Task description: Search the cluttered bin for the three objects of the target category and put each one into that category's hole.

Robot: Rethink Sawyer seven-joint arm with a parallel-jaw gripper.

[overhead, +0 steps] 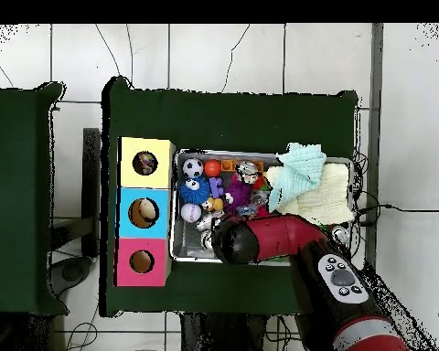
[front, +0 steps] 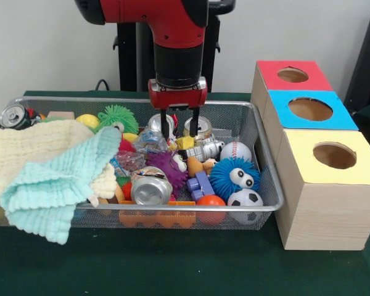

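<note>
My gripper (front: 180,127) hangs open over the back middle of the wire bin (front: 80,99), and nothing is between its fingers. Right behind its tips stand two silver cans (front: 201,127). A crushed can (front: 150,187) lies near the bin's front, and another can (front: 13,115) sits at the back left corner. Also in the bin are a baseball (front: 235,151), a soccer ball (front: 245,200), an orange ball (front: 211,202), a blue fuzzy ball with eyes (front: 234,177), a purple spiky ball (front: 166,166) and a green spiky ball (front: 117,116). In the overhead view the arm (overhead: 260,239) hides the gripper.
Three wooden boxes with round holes stand in a row beside the bin: red top (front: 293,75), blue top (front: 310,109), yellow top (front: 333,155). A cream towel (front: 24,154) and a mint cloth (front: 55,185) drape over the bin's left end, covering what lies beneath.
</note>
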